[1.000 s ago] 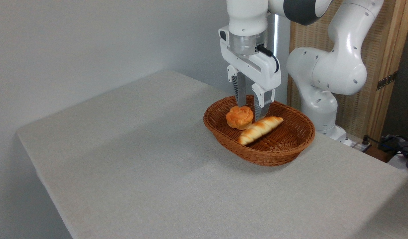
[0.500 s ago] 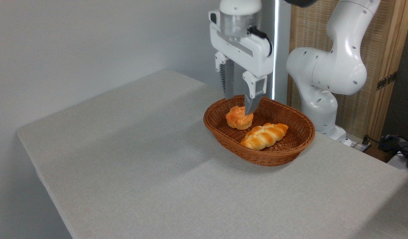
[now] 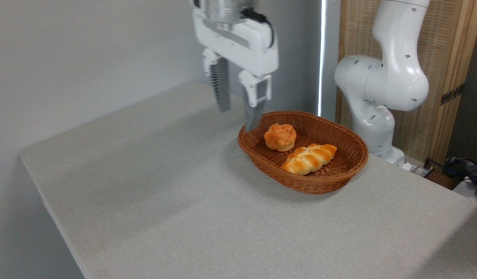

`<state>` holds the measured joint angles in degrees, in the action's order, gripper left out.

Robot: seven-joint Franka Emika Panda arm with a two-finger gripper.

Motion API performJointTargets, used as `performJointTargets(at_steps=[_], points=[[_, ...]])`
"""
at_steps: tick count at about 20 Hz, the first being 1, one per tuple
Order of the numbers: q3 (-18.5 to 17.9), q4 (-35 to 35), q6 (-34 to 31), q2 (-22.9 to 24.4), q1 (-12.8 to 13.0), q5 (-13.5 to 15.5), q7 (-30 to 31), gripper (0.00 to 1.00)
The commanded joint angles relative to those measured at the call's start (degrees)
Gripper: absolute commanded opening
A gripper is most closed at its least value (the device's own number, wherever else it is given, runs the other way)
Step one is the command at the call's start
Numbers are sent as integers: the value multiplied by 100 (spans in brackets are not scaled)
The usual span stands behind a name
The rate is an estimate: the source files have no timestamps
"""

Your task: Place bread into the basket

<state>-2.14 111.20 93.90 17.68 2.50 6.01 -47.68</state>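
The bread [image 3: 310,159], a long braided golden-orange loaf, lies flat inside the oval reddish-brown wicker basket [image 3: 341,180], toward its right front. My gripper [image 3: 237,119] hangs open and empty above the table, just left of the basket's left rim and well above the cloth. Nothing is between its fingers.
A small round knotted orange bun [image 3: 280,136] sits in the basket's left part beside the loaf. The arm's white base [image 3: 378,116] stands behind the basket at the right. The grey cloth-covered table [image 3: 165,186] stretches to the left and front. Cables lie at the far right edge.
The gripper let go of the loaf, which settled flat in the basket, then rose and moved left out of the basket, staying open.
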Motion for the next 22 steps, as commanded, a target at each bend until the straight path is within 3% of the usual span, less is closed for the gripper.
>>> performJointTargets(at_steps=[1,10,22], points=[[-14,-1265,-320,-984,49,128,390,100],[91,-1812,-276,-1504,49,137,434,100],[197,-1891,-329,-1531,49,31,513,100]])
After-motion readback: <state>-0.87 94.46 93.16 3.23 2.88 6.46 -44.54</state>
